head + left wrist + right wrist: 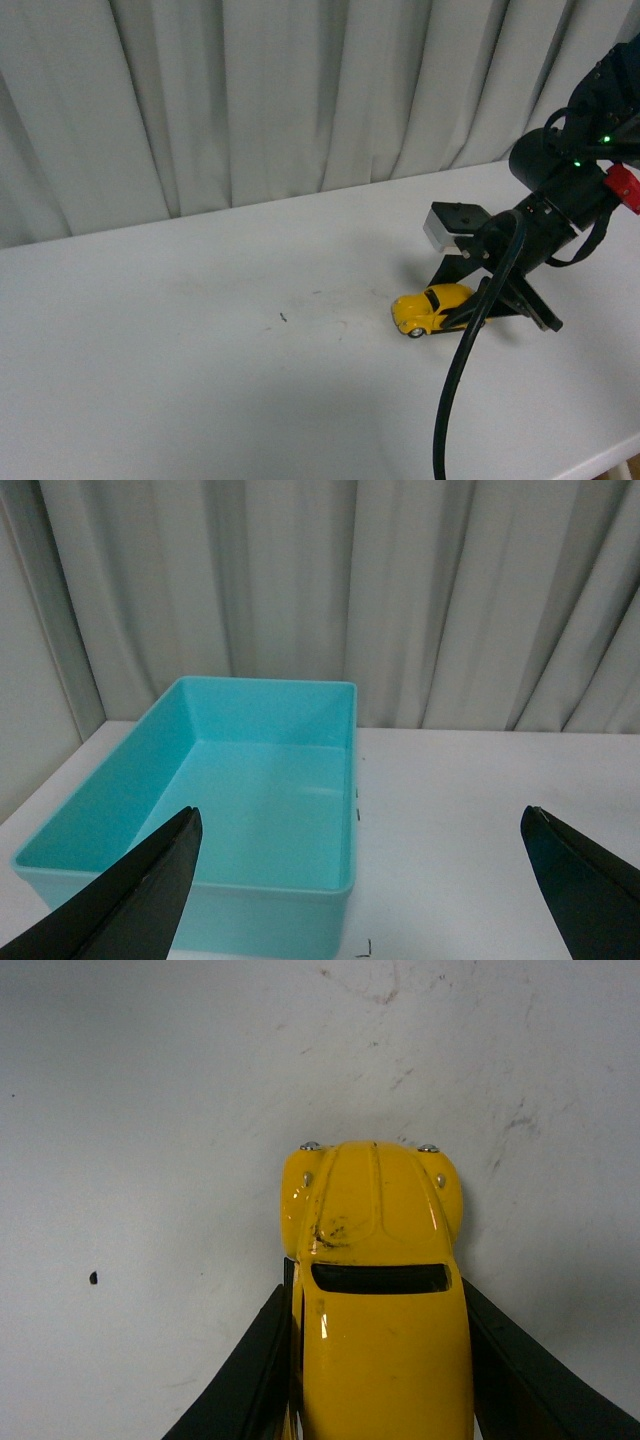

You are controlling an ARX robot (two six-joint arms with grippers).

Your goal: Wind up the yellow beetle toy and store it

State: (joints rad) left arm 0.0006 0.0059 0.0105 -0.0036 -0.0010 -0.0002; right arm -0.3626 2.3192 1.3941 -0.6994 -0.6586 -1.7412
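Right gripper pinches the beetle by its flanks. Press the wheels down and drag straight back — no tilting. Left gripper is spread, facing the bin.

yellow beetle toy: glossy yellow, black windscreen, dark bonnet scuffs | right gripper: black | table: white, faint grey smudges | bin: turquoise | curtain: pale grey

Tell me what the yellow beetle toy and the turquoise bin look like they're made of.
The yellow beetle toy: glossy painted shell, die-cast metal or hard plastic, unclear which; bright highlights, dark scuffs by the window. The turquoise bin: likely moulded plastic, smooth soft sheen, even colour, rounded rim.
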